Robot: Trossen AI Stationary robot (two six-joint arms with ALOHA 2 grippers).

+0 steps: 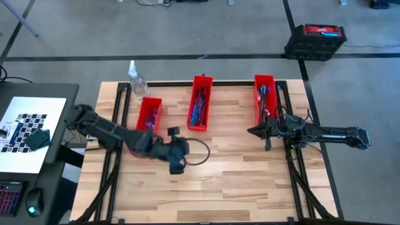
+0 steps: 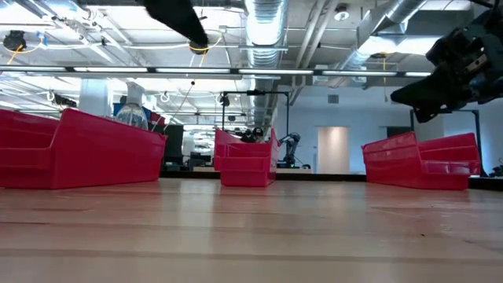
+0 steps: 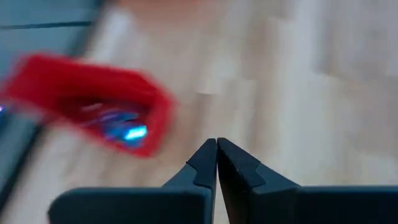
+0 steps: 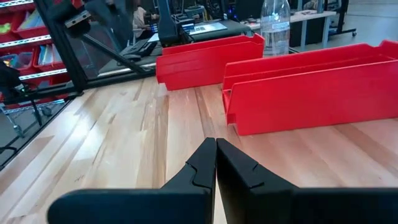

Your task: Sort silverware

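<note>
While the high view shows both arms over bare planks, only the wrist views settle their fingers: the left gripper [image 3: 216, 163] and the right gripper [image 4: 216, 163] are each pressed closed on nothing. Beyond the left gripper's tips, the left wrist view catches silverware [image 3: 121, 127] glinting blue inside the middle bin [image 1: 149, 113], blurred. From overhead silverware lies in the middle bin [image 1: 200, 103] and the right bin [image 1: 264, 97]; the low view's red walls hide most of it. A clear bottle [image 1: 136, 79] stands at the table's far edge [image 1: 237, 82].
</note>
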